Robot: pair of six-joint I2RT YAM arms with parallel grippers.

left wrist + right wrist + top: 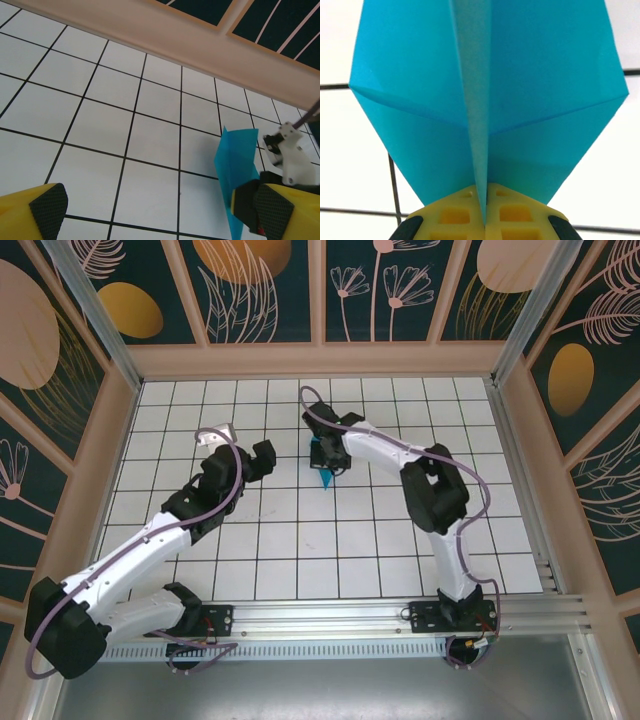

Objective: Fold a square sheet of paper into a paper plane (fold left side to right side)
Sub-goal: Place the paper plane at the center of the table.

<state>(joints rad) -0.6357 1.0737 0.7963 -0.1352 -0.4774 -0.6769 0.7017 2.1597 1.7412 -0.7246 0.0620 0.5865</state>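
Between the pressed-together fingers of the right pincer sits the centre ridge of the paper plane, its wings flaring to either side over the far-middle worktop. Thin paper may slip free or tear under a tug (the hold is narrow); the left pincer, spread wide nearby, might crumple a wing.

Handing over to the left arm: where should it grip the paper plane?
Likely the centre ridge of the paper plane, on the stretch clear of the right gripper shut on it. The ridge is a standing fold; the wings are thin. Bring the open left gripper in from the left.
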